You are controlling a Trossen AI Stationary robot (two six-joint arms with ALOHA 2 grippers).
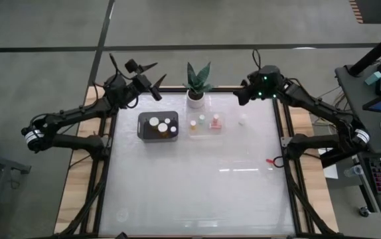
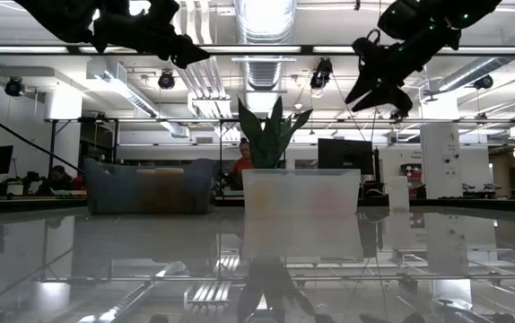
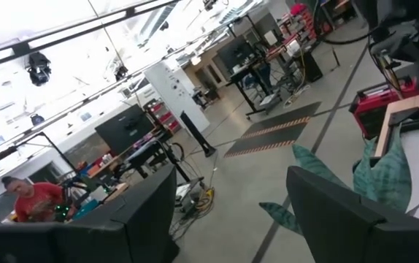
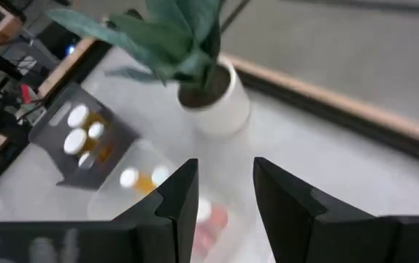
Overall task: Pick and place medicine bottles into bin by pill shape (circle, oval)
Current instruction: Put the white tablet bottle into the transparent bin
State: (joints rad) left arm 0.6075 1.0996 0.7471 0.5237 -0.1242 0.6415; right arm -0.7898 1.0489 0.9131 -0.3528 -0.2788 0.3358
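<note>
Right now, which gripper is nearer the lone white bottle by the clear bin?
Right. The right gripper hovers just behind the white bottle; the left gripper is across the table, beyond the dark bin.

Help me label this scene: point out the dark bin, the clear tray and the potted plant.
dark bin point(image 1: 143, 130): high view, bare left wall.
clear tray point(image 1: 204, 131): high view, front rim.
potted plant point(image 1: 195, 99): high view, white pot.

White table point(image 1: 197, 186), dark bin point(image 1: 157, 125), clear bin point(image 1: 205, 123), potted plant point(image 1: 197, 86), lone bottle point(image 1: 242, 120)
</note>
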